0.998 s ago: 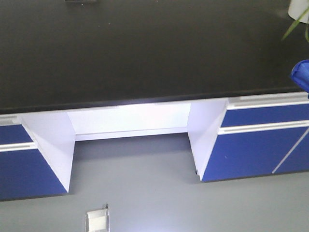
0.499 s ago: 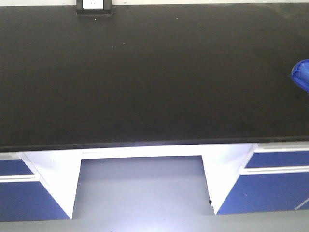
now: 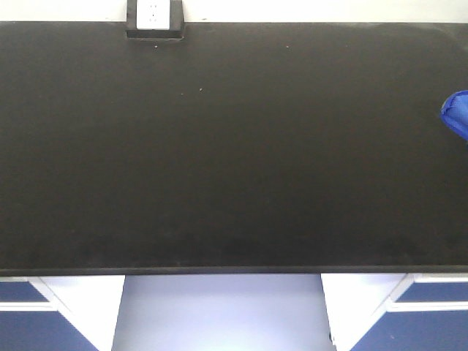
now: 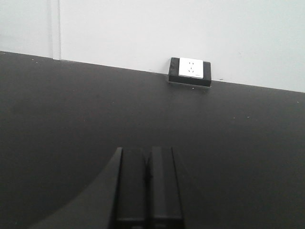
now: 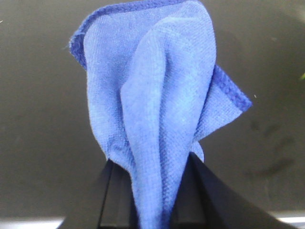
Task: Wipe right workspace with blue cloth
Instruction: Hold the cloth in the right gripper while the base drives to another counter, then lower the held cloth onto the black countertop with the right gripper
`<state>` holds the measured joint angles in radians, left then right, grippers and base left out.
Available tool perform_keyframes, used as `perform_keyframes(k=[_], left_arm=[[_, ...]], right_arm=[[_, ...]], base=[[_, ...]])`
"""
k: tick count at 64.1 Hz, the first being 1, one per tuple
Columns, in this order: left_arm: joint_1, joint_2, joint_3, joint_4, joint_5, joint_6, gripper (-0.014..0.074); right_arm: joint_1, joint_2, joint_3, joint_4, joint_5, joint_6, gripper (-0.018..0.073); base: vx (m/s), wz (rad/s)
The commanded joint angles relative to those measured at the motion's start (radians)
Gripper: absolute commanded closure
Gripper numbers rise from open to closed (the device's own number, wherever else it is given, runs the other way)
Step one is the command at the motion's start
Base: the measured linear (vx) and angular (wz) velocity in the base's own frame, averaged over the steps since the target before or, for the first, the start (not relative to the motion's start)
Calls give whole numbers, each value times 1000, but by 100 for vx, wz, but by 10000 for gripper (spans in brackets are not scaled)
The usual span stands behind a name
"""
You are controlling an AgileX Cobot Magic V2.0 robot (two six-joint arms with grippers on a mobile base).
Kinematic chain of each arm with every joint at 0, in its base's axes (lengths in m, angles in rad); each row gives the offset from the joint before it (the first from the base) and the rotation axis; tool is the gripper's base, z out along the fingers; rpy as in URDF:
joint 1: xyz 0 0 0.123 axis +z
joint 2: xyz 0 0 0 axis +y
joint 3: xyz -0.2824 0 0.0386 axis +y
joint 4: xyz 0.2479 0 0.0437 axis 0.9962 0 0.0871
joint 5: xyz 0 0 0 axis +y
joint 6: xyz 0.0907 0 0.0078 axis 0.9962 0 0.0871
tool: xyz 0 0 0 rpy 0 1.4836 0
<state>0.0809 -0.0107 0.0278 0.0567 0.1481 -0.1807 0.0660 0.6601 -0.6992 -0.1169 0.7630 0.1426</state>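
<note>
The blue cloth (image 5: 157, 105) hangs bunched from my right gripper (image 5: 151, 191), whose jaws are shut on its lower end, above the black countertop (image 5: 38, 119). In the front view only a corner of the blue cloth (image 3: 458, 114) shows at the right edge, over the black countertop (image 3: 219, 146). My left gripper (image 4: 147, 157) is shut and empty, its two dark fingers pressed together low over the countertop (image 4: 71, 119), pointing toward the back wall.
A white wall socket in a black frame (image 3: 153, 18) sits at the counter's back edge, also in the left wrist view (image 4: 190, 71). Faint smudges (image 5: 271, 157) mark the counter on the right. Blue cabinets (image 3: 431, 314) and a knee gap (image 3: 219, 314) lie below the front edge.
The front view has shifted forward: the counter fills more of the frame, the socket has come into view and the cabinets have dropped to the bottom edge. The cloth corner stays at the right edge.
</note>
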Motion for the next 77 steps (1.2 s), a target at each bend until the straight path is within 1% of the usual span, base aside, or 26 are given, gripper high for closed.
perform_keyframes(k=[1, 46, 53, 66, 77], left_arm=[[1, -16, 31, -6, -78, -8, 602], [1, -16, 31, -6, -78, -8, 602], [1, -16, 31, -6, -78, -8, 602], [1, -16, 31, -6, -78, -8, 602], [1, -16, 31, -6, -78, -8, 602]], right_arm=[[-3, -2, -30, -10, -71, -8, 567], [-3, -2, -30, -10, -71, -8, 567], [-3, 4, -30, -10, -121, -8, 567], [-3, 11, -30, -11, -165, -8, 567], [-3, 76, -27, -23, -172, -24, 567]], base=[[13, 3], [4, 1], [0, 0], [0, 0], [0, 0]])
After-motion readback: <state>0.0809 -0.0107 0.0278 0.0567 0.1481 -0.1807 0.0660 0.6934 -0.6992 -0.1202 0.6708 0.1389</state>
